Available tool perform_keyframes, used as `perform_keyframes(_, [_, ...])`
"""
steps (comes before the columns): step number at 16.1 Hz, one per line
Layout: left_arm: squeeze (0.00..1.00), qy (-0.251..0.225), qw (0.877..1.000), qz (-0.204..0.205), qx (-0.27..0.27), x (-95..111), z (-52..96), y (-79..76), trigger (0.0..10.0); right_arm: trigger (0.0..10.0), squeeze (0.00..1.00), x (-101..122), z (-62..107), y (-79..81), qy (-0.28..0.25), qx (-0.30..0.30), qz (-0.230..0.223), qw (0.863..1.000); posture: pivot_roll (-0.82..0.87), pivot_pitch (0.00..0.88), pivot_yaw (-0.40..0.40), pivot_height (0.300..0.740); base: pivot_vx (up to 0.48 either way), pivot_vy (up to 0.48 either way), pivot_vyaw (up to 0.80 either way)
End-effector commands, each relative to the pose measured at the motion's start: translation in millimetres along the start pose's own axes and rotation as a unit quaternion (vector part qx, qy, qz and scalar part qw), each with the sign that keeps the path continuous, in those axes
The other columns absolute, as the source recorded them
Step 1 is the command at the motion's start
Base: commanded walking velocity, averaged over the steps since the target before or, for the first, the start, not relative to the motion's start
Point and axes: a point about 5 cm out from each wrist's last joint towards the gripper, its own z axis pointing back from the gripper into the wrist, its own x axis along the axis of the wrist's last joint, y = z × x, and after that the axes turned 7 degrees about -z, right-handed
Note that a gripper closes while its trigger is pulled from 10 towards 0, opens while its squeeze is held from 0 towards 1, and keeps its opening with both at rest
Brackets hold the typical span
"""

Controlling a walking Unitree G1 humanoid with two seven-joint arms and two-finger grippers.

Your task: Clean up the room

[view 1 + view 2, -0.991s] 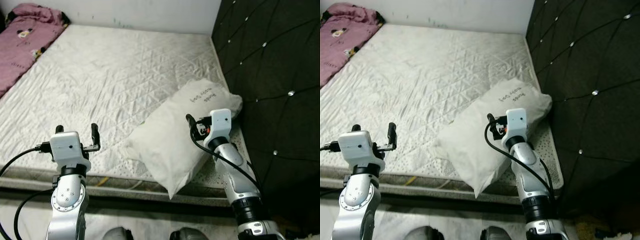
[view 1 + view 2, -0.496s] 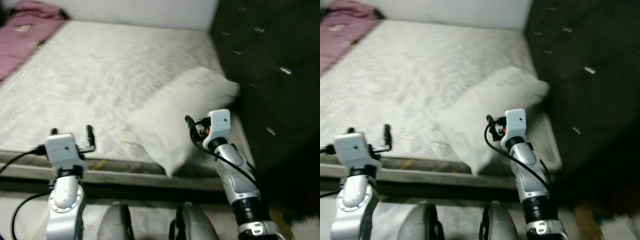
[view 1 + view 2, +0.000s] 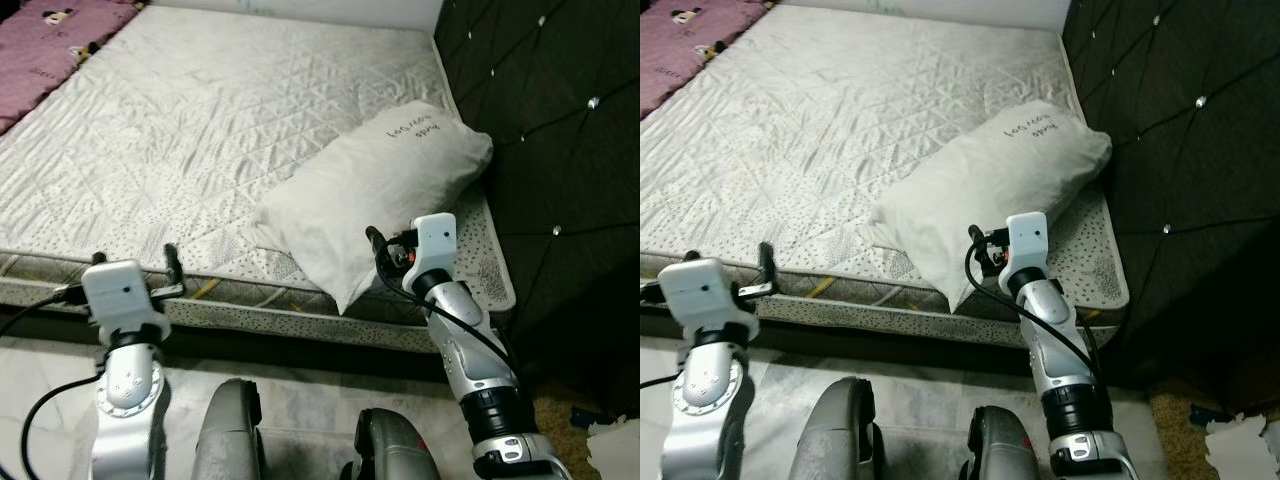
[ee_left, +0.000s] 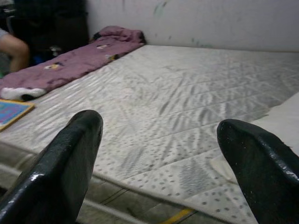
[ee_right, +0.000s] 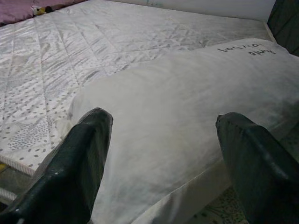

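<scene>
Pillow [image 3: 375, 190] lying diagonally on mattress [image 3: 200, 130], near end toward released right pincer [image 5: 163, 154]

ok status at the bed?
Both grippers open, holding nothing. Right gripper facing pillow, short of it. Left gripper at mattress edge. Path clear.

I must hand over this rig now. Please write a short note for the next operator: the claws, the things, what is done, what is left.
Left claw: open, holding nothing, at the mattress front edge.
Right claw: open, holding nothing, just before the pillow.
Pillow: lies askew at the mattress's front right corner, near the dark headboard.
Pink blanket: at the far left.
Done: nothing visible.
Left: grasp and place the pillow, probably.
</scene>
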Motion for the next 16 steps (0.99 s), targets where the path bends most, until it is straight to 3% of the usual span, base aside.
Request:
perform_keyframes(1, [0.0,-0.002,1.0,-0.005,-0.001,2.7,0.0,1.6,10.0,10.0,0.0,6.6,-2.0,0.3,-0.013,0.004,-0.001,1.0,0.0,0.073,-0.03,0.627,0.0,0.0,0.0])
perform_keyframes(9, [0.0,-0.013,1.0,-0.003,-0.014,5.6,-0.4,-0.9,10.0,10.0,0.0,6.8,-2.4,1.8,-0.014,0.006,-0.001,1.0,-0.01,0.075,-0.028,0.593,0.0,0.0,0.0])
perform_keyframes(16, [0.0,-0.022,0.999,0.002,-0.037,7.9,0.2,-5.0,10.0,10.0,0.0,8.2,-4.4,3.8,-0.018,0.013,0.012,1.0,0.0,0.068,-0.028,0.593,0.439,0.0,0.0])
